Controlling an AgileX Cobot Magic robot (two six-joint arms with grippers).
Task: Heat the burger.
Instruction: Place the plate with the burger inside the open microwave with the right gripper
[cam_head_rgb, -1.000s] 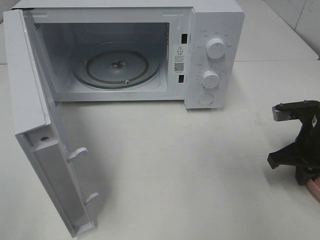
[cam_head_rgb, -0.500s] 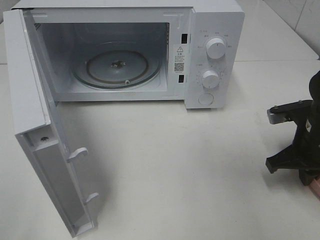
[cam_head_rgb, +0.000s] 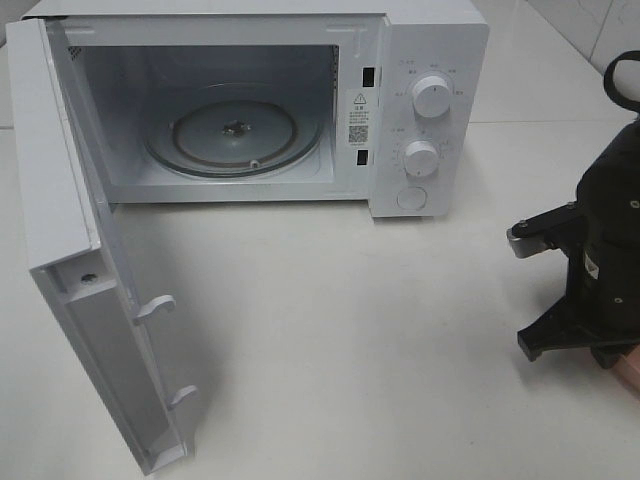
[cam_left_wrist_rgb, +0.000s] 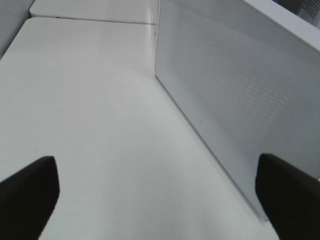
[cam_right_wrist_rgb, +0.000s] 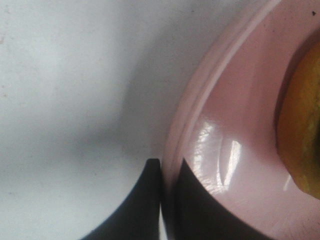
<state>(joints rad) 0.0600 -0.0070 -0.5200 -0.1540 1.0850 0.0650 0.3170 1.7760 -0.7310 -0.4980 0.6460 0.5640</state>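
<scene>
I see one burger (cam_right_wrist_rgb: 302, 125) lying on one pink plate (cam_right_wrist_rgb: 240, 125); my right gripper (cam_right_wrist_rgb: 167, 167) pinches the plate's rim. My left gripper (cam_left_wrist_rgb: 160, 200) gapes wide near one open microwave (cam_head_rgb: 430, 40) with two knobs (cam_head_rgb: 431, 96).

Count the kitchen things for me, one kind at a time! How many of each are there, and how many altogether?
Microwave: 1
Knobs: 2
Glass turntable: 1
Pink plate: 1
Burger: 1
Total: 6
</scene>
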